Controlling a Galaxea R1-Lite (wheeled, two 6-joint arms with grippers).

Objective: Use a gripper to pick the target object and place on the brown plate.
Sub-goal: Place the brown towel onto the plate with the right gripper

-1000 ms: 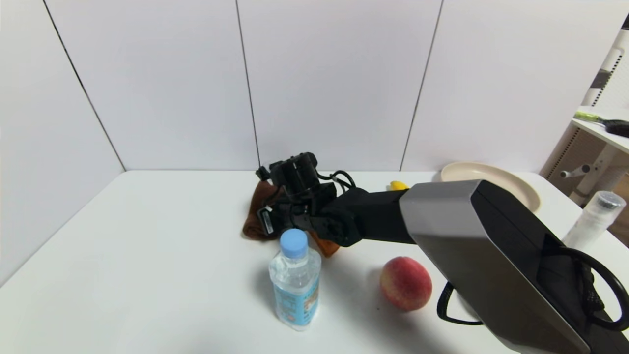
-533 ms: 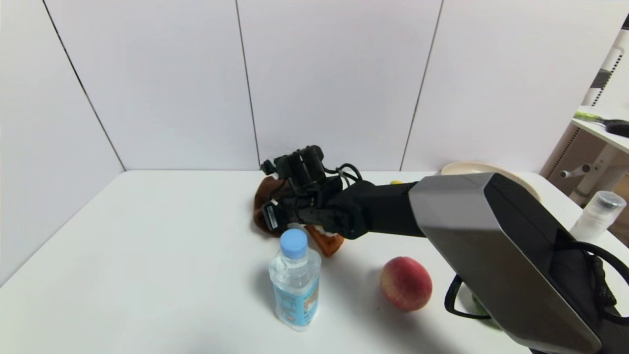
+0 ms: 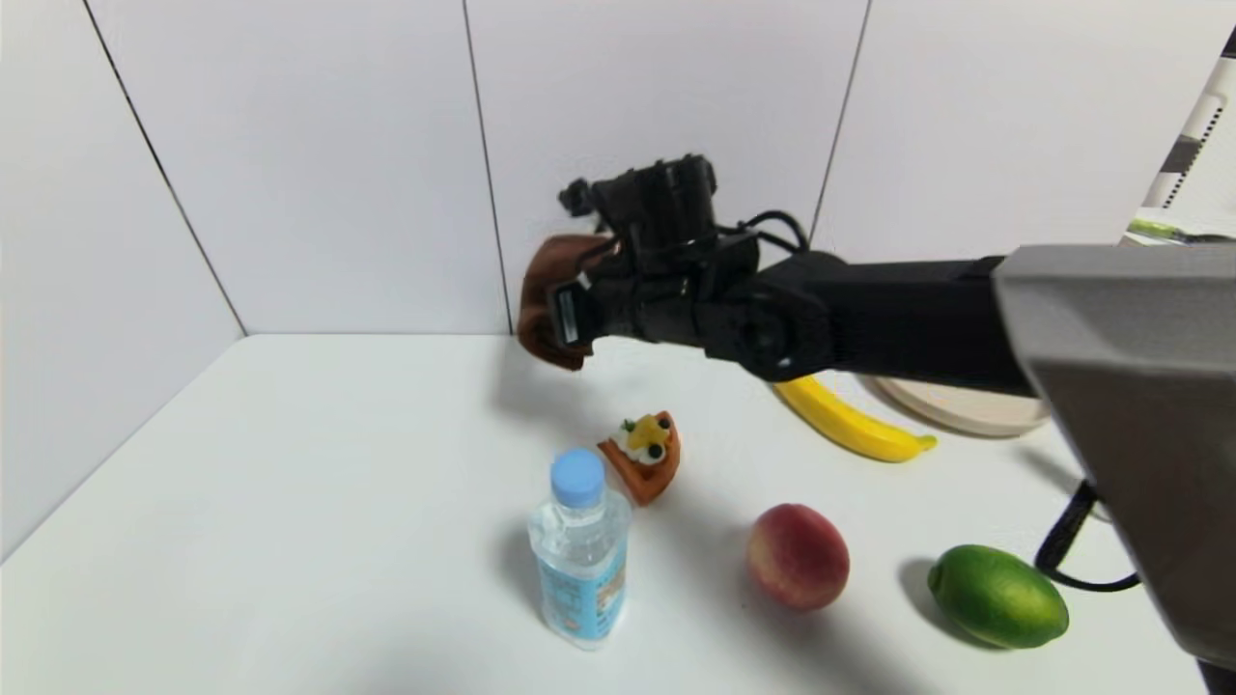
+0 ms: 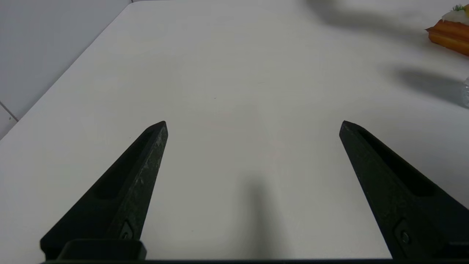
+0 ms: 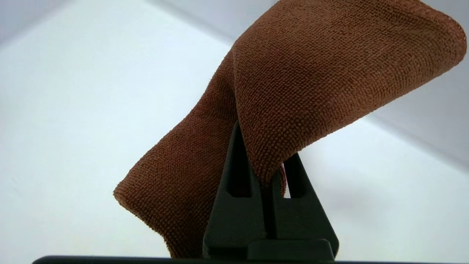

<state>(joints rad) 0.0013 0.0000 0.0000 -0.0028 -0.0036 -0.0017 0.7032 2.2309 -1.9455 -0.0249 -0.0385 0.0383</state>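
Brown microfiber cloth [image 5: 293,91] hangs well above the table, pinched by a fold between the right gripper [image 5: 269,176] fingers. If it slips (thin bite), it drops short of the tan plate [image 3: 966,410]. Left gripper [image 4: 253,126] sits idle, fingers spread.

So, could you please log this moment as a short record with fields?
stage: cloth lifted, not yet placed
right gripper: fingers shut on the brown cloth, held in the air above the table
left gripper: open, well above bare table
brown plate: far right of the table, partly hidden behind the right arm
on table: cake slice, water bottle, peach, banana, lime
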